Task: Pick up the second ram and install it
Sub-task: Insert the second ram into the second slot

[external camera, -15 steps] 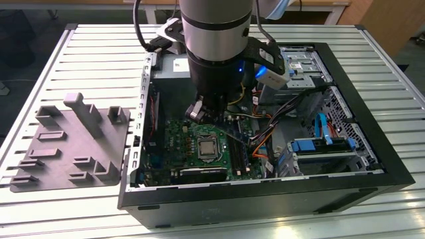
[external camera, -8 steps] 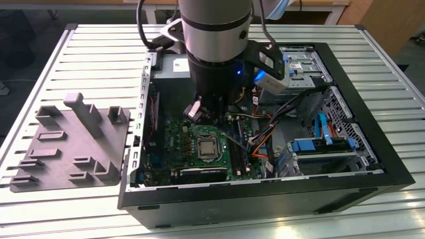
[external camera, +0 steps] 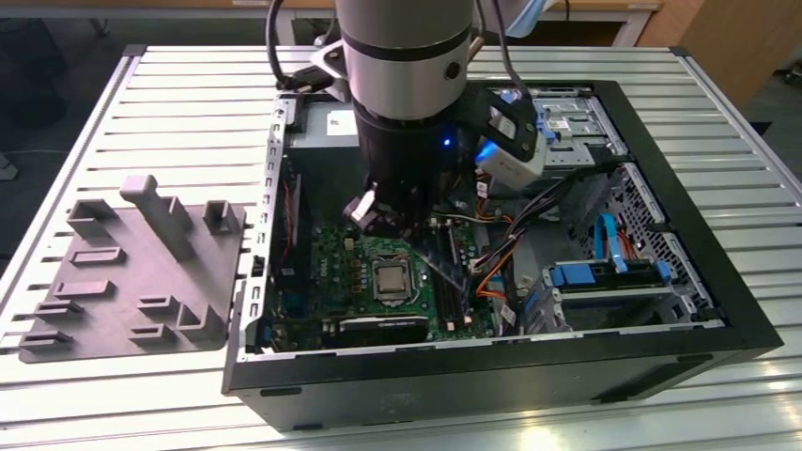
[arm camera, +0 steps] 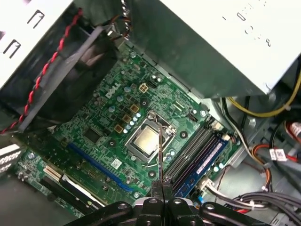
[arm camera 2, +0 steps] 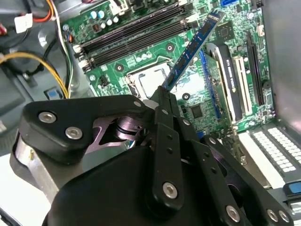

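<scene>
Here the hand (arm camera 2: pixel 164 95) clamps the second ram (arm camera 2: pixel 192 48).

An open black computer box (external camera: pixel 501 362) sits below me on a striped white table (external camera: pixel 188 103), with a bumpy grey tray (external camera: pixel 126 315) just beside it on the exterior view's left. Inside I see a green board (arm camera: pixel 101 115) with a shiny square chip (arm camera: pixel 146 141) in its middle and long black slots (arm camera 2: pixel 136 33) near it. A twisted red and black wire (arm camera: pixel 44 70) runs beside the board.
</scene>
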Robot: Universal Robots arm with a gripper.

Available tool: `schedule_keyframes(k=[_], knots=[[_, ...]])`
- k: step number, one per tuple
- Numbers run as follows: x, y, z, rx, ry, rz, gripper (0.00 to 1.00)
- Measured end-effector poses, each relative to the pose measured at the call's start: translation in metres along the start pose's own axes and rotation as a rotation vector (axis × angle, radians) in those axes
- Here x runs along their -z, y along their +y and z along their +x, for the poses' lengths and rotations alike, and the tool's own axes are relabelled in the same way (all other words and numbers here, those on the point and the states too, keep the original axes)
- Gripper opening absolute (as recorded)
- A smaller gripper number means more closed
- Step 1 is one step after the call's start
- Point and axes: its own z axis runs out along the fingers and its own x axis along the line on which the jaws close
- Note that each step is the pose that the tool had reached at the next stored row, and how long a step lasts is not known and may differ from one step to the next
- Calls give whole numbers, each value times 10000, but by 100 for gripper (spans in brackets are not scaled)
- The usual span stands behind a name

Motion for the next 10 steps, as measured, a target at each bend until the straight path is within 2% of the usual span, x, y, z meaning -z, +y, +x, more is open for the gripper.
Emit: schedule_keyframes(k=[10], knots=[[-42, 2, 3, -1288, 86, 299, 12]])
